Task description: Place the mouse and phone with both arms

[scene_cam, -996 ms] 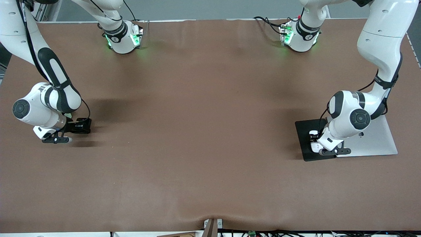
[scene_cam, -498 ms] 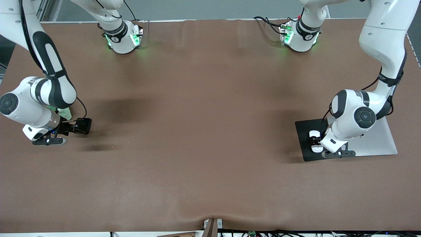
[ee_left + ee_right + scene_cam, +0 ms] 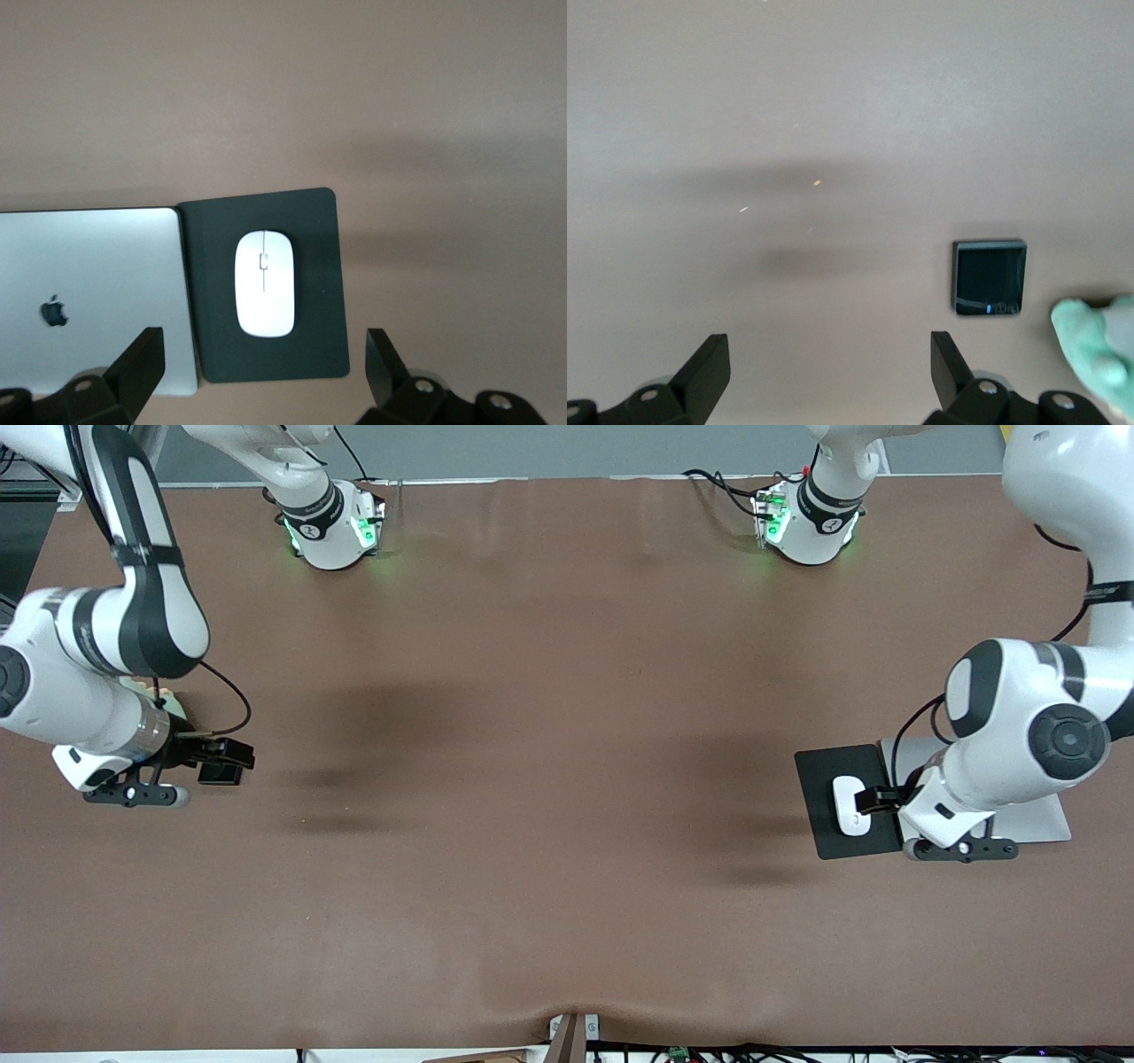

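The white mouse (image 3: 850, 806) lies on a black pad (image 3: 819, 779) near the left arm's end of the table; the left wrist view shows the mouse (image 3: 264, 283) lying free on the pad (image 3: 314, 354). My left gripper (image 3: 879, 799) hangs open and empty above the pad's edge, and in its wrist view (image 3: 263, 359) the jaws stand wide apart. The small black phone (image 3: 219, 774) lies flat on the table near the right arm's end. My right gripper (image 3: 226, 755) is open and empty above it; in its wrist view (image 3: 830, 359) the phone (image 3: 990, 277) lies off to one side of the jaws.
A shut silver laptop (image 3: 1032, 819) lies beside the pad, partly under the left arm, and shows in the left wrist view (image 3: 89, 292). A pale green object (image 3: 170, 707) sits by the phone, under the right arm, seen too in the right wrist view (image 3: 1099, 341).
Both grippers have risen from the table. The left one has drawn back off the mouse toward the laptop, leaving the mouse on the pad. The right one has lifted away from the phone.
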`<control>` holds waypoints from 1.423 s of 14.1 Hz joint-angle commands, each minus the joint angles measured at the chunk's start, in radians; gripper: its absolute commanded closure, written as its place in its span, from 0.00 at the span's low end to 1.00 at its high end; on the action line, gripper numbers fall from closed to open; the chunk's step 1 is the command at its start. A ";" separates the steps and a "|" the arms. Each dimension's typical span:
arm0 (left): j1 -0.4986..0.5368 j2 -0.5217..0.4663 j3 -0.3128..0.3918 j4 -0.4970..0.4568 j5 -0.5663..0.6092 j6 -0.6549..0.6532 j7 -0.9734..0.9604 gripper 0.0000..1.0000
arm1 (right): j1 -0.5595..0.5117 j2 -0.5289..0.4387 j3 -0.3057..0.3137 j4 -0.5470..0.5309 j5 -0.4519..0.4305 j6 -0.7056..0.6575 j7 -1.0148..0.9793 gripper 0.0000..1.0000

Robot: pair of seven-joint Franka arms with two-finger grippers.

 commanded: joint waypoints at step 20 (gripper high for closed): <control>0.005 -0.408 -0.024 0.091 -0.123 -0.421 0.043 0.00 | -0.009 -0.237 -0.008 0.325 0.000 -0.528 -0.044 0.00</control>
